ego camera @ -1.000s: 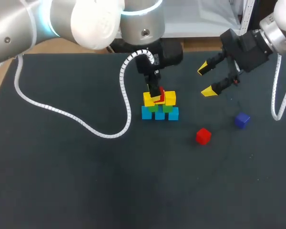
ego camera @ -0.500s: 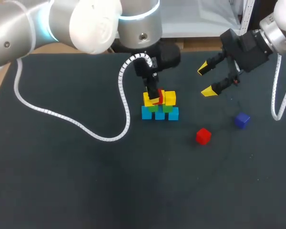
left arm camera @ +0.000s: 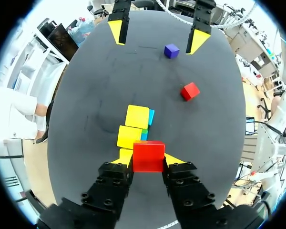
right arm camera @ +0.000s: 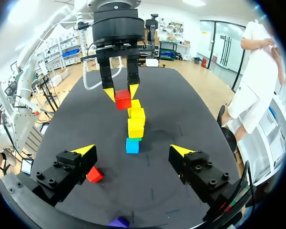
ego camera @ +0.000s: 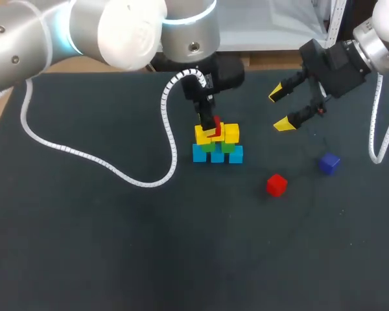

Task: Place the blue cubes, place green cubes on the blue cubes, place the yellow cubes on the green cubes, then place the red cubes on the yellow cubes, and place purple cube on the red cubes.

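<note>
A red cube (left arm camera: 148,156) is being gripped from two sides by the left claw (ego camera: 211,129), right over the yellow cubes (ego camera: 231,133). Whether it is touching them cannot be told. The yellow cubes are being carried by green cubes (ego camera: 227,147), and these by a row of blue cubes (ego camera: 217,154) on the worktop (ego camera: 84,246). The right claw (ego camera: 280,109) is being held spread wide, with nothing between its fingers, above the worktop's far right part, well apart from the stack. A second red cube (ego camera: 276,184) and a purple cube (ego camera: 329,162) are being borne loose by the worktop, right of the stack, the purple one nearer the right claw.
</note>
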### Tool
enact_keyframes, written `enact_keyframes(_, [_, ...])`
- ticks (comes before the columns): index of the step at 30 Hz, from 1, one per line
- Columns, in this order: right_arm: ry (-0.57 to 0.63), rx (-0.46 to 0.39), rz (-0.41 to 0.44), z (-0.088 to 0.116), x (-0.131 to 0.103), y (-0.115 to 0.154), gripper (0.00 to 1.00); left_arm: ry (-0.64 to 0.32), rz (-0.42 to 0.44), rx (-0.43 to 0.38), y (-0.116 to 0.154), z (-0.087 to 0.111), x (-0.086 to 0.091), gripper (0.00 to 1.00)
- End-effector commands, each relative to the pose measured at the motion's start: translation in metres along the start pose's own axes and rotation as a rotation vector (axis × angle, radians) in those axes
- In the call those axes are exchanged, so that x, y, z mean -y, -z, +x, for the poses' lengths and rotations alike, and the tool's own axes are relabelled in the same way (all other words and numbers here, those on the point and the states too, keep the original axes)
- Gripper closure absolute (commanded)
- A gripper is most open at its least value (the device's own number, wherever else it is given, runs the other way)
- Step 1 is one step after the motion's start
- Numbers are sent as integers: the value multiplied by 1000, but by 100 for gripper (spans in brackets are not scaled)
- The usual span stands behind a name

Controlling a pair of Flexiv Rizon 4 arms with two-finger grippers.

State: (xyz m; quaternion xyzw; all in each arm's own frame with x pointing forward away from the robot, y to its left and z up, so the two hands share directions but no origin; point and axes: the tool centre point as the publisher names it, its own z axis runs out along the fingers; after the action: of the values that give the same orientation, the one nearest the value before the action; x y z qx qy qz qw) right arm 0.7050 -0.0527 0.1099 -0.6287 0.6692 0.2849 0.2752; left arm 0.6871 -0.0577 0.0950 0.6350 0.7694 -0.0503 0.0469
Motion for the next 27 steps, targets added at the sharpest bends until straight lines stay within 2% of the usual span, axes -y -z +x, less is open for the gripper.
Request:
enact_keyframes(1, [1,1,0,0,0,0,0,-2,13,-8,-2,-4,-7,100])
enact_keyframes(27, [1,1,0,0,0,0,0,-8,18,-3,-5,-4,-22,100])
